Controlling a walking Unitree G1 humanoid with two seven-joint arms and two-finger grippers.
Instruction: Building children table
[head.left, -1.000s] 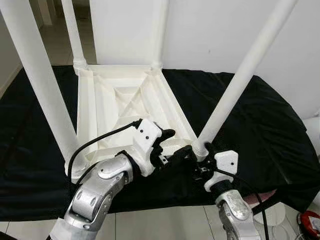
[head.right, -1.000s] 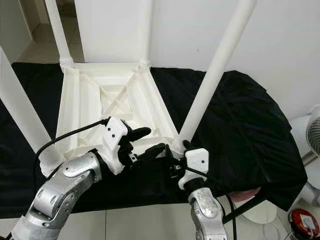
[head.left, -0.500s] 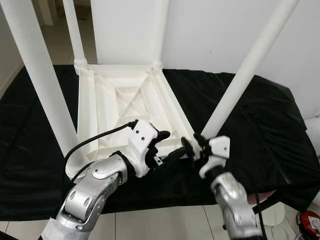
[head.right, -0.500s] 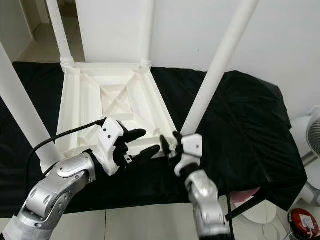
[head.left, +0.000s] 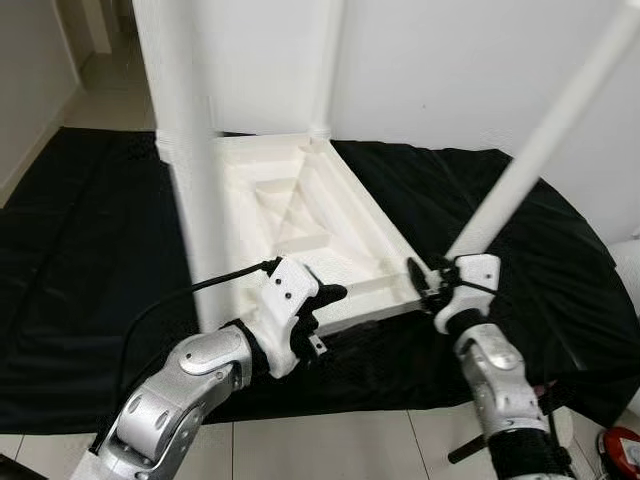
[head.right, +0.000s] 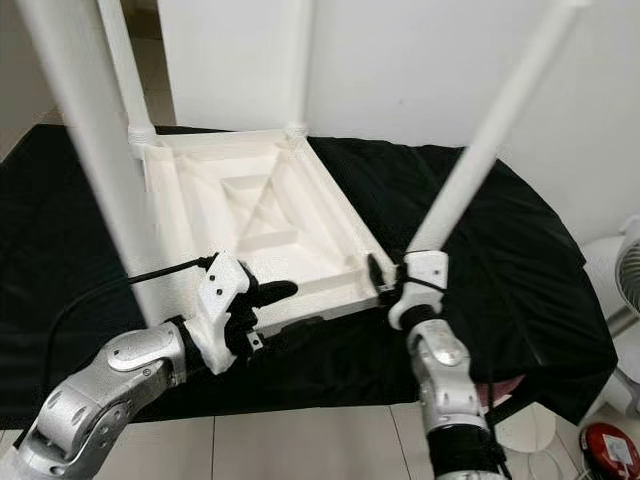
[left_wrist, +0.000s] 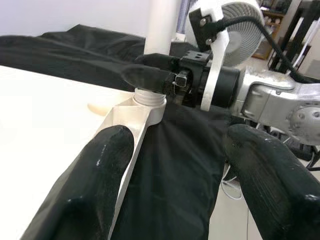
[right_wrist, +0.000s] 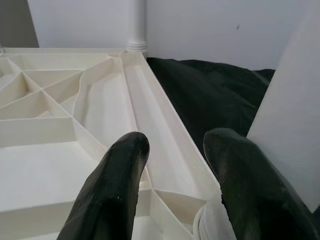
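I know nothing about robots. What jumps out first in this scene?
A white table lies upside down on a black cloth, its legs sticking up toward the camera. The right gripper is at the near right corner, fingers open around the rim beside that leg's base. The left gripper is open at the table's near edge.

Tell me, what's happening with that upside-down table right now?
Left gripper open at tabletop's near edge. Right gripper open at near-right leg's socket. Table upside down on black cloth. Nothing in the way.
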